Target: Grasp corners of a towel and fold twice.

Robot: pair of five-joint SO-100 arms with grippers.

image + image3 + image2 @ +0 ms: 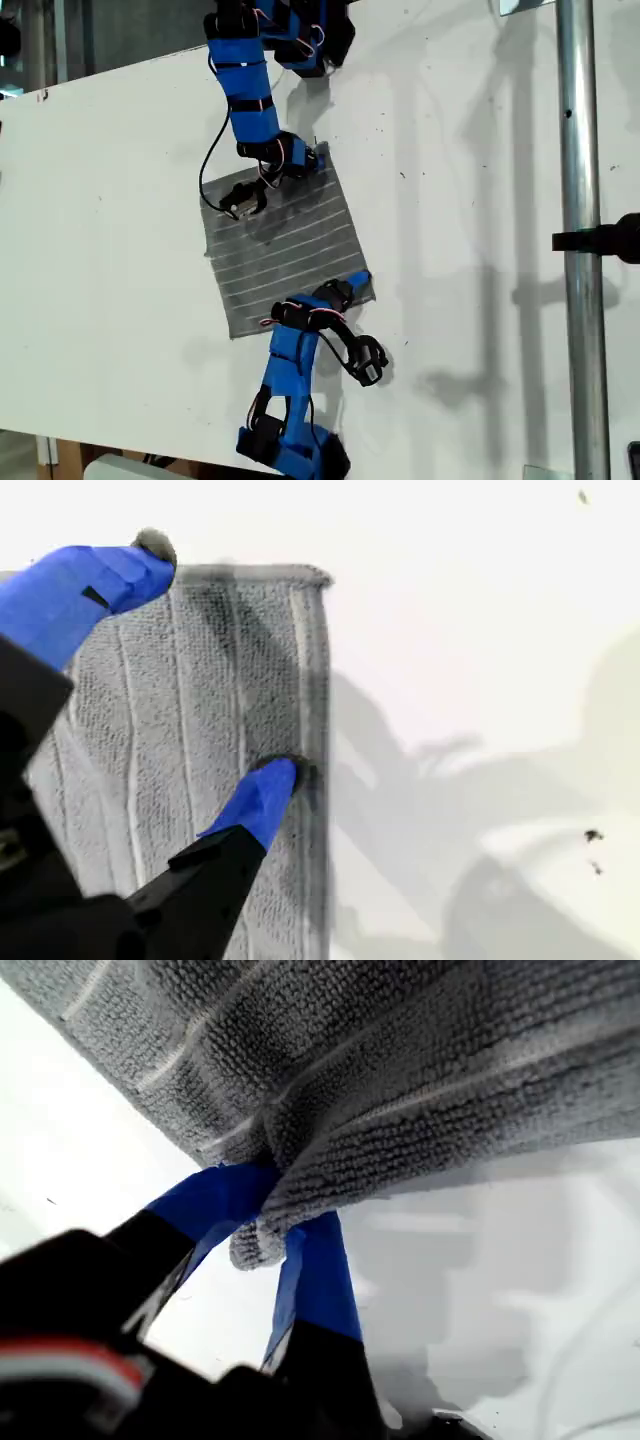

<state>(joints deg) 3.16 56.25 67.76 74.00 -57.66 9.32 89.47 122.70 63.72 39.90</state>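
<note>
My first gripper point(265, 1230) pressed together, pinching one corner point(255, 1248) of towel point(285, 250). Corner raised off white table point(120, 250); rest of grey cloth hangs just above pincer in first wrist view.

My second gripper point(215, 670) spread wide over another corner point(318, 577). One fingertip point(275, 780) touches cloth just beside edge. Other fingertip near corner; cannot tell if touching.

Towel lies between both arms, mostly flat. Black cable point(208, 155) loops beside second arm. Metal pole point(580, 250) well apart, at exterior view's right.
</note>
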